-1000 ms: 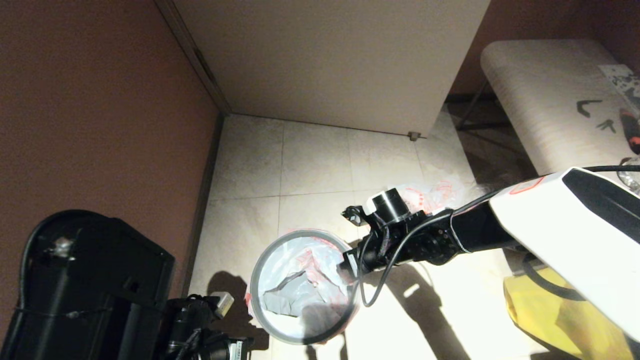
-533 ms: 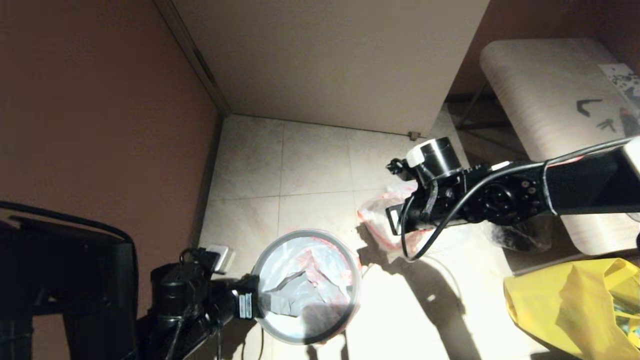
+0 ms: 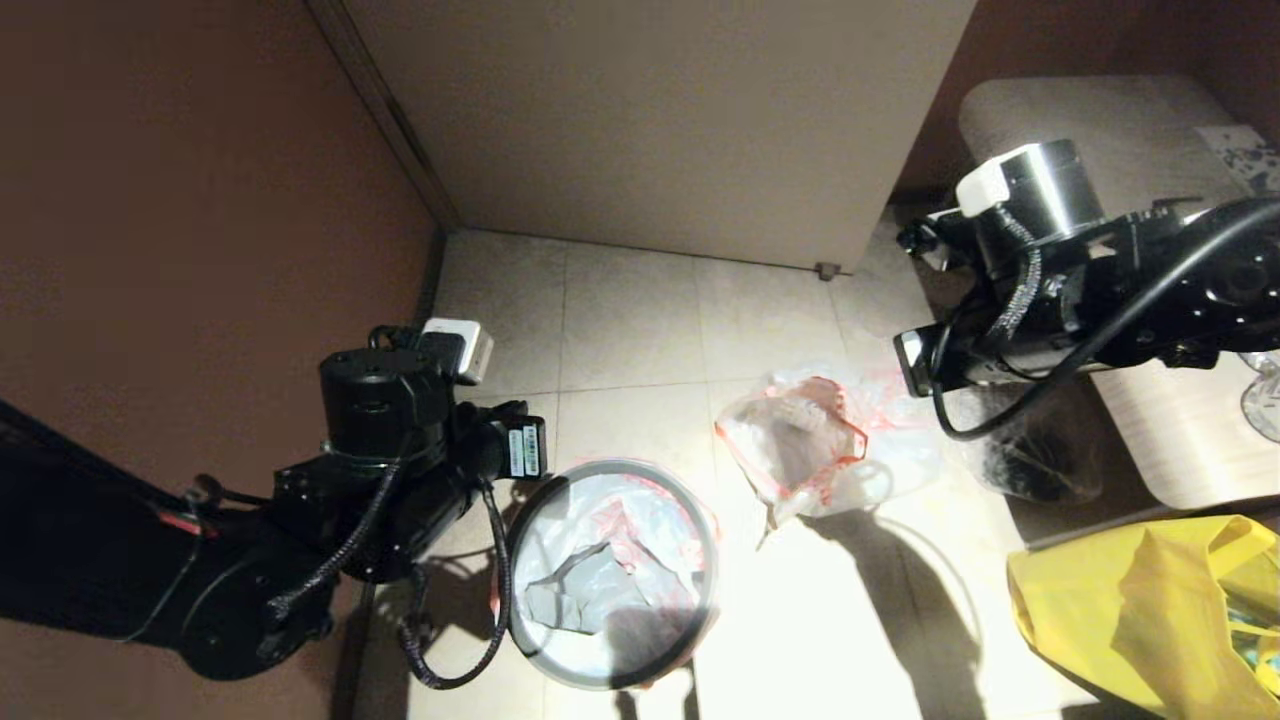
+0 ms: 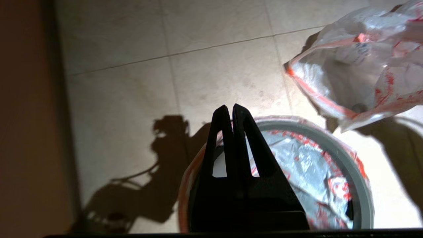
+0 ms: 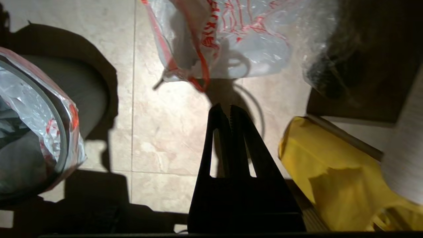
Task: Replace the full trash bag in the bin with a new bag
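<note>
Both arms had swung up and away from the bin since a second earlier, uncovering the full trash bag on the floor just right of it. Done, it seemed: the new bag lined the bin under the grey ring. Left gripper and right gripper were clenched, empty.

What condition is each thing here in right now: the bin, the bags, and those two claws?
bin: upright on the floor, lined with a bag held under its grey rim ring.
new bag: inside the bin, limp and crumpled.
full trash bag: lying on the floor beside the bin, mouth open.
yellow bag: slumped on the floor.
left gripper: shut, empty, over the bin's rim.
right gripper: shut, empty, above the floor.
</note>
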